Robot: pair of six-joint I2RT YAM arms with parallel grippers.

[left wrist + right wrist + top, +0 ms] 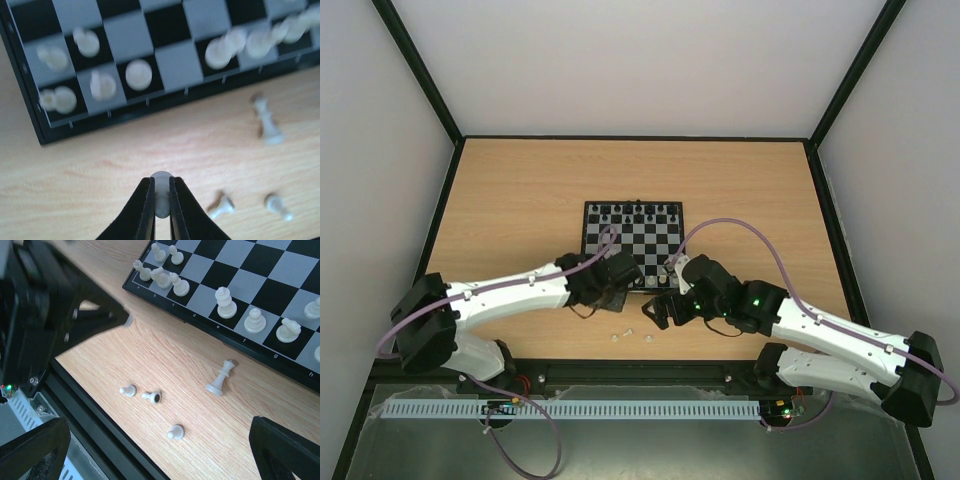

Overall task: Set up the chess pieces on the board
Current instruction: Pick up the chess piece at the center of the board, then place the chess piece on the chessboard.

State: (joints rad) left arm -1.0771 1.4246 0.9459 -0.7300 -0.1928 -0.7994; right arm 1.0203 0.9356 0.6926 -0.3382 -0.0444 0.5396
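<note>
The left tool point(161, 184) is pinched tight on one small cream plastic pawn point(161, 176), over the wooden bench point(75, 170) just off the near edge of the black-and-grey checkered board point(125, 116). Gripped only at the fingertips, the pawn could twist free, or topple the crowded standing white pieces point(138, 74) when lowered. The right tool point(658, 312) gapes wide and empty above the loose white pieces point(220, 380).

Your left arm point(510, 290) stretches forward and inward, low over the table; left gripper point(161, 182) pinched tight on a white piece point(161, 205). Your right arm point(830, 330) angles inward too; right gripper point(160, 450) spread wide, near the left.
</note>
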